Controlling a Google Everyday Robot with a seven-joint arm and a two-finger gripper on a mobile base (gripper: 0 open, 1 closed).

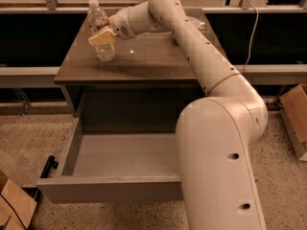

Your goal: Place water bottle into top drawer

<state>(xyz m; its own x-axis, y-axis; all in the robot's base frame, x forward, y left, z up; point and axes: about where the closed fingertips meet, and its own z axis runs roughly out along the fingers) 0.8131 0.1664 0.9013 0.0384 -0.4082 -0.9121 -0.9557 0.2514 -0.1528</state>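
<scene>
The water bottle (99,28) is clear with a white cap. It stands upright near the front left of the grey-brown cabinet top (144,59). My gripper (102,36) reaches in from the right and sits at the bottle's middle, its tan tip crossing in front of the bottle. The top drawer (110,189) is pulled out wide below the cabinet top, and its grey inside holds nothing.
A white bowl (195,21) sits at the back right of the cabinet top, mostly hidden by my arm. My arm's thick lower part (220,166) covers the drawer's right end. Cardboard boxes stand at the lower left (14,205) and at the right (295,119).
</scene>
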